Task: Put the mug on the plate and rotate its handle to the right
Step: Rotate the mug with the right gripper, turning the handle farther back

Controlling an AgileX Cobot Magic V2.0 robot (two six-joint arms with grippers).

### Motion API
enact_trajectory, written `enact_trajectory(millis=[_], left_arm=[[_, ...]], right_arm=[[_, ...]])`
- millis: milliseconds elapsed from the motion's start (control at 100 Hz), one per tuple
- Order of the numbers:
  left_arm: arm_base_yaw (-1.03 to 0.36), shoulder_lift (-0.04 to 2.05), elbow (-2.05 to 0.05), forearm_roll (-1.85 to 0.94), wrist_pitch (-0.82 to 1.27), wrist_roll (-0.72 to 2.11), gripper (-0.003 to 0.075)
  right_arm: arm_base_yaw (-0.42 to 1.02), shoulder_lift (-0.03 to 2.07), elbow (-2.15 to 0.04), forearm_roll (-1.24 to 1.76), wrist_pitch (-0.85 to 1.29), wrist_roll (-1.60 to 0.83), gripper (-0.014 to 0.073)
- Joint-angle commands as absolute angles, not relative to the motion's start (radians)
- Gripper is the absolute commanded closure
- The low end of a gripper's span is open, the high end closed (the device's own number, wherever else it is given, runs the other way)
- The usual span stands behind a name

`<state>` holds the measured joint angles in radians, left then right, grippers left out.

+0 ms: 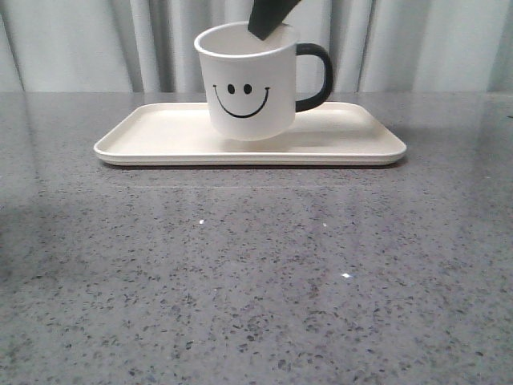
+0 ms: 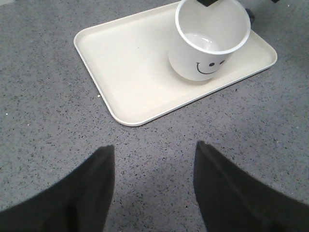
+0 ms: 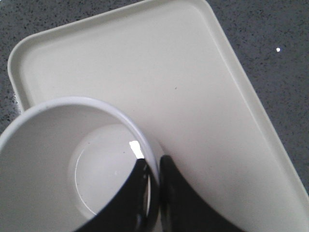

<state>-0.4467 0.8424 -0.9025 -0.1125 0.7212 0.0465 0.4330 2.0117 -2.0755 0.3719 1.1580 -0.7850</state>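
Now the placing step looks nearly finished: the white cylindrical mug with the black smiley face (image 1: 247,80) is over the middle of the wide cream rectangular plate with its low rim (image 1: 128,136), its base at or just above the plate's floor; I cannot tell whether it has fully touched down. The right pincer (image 3: 153,191) comes down from above and clamps the mug's rim wall, one finger inside and one outside. The glossy black loop handle (image 1: 317,76) already points to the right in the front view, so I judge little turning is left; the next move calls for settling the mug flat and letting go without tipping it. The left pincer (image 2: 154,191) hangs spread wide and empty over the speckled grey desk (image 1: 256,281), near the plate.
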Motion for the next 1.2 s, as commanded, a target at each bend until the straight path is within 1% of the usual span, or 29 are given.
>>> enact_trajectory(millis=[0, 460, 550, 670, 790, 1020, 1190], left_arm=[[-0.455, 0.833, -0.930, -0.123, 0.662, 0.050, 0.0351], [-0.455, 0.833, -0.930, -0.123, 0.662, 0.055, 0.0351], [-0.455, 0.833, -0.930, -0.123, 0.662, 0.055, 0.0351], [-0.455, 0.833, -0.930, -0.123, 0.662, 0.055, 0.0351], [-0.455, 0.833, -0.930, -0.123, 0.662, 0.055, 0.0351], [-0.455, 0.833, -0.930, -0.123, 0.662, 0.055, 0.0351], [-0.455, 0.833, -0.930, -0.123, 0.662, 0.056, 0.0351]], right_arm=[[0.428, 1.980, -2.108, 0.412, 1.129, -0.821, 0.0660], [0.428, 1.991, -2.108, 0.414, 1.107, -0.872, 0.0655], [0.428, 1.991, -2.108, 0.414, 1.107, -0.877, 0.0595], [0.428, 1.991, -2.108, 0.414, 1.098, -0.877, 0.0469], [0.428, 1.991, -2.108, 0.414, 1.068, -0.877, 0.0387], [0.428, 1.991, -2.108, 0.414, 1.048, -0.877, 0.0297], [0.427, 1.982, -2.108, 0.414, 1.052, -0.877, 0.0286]])
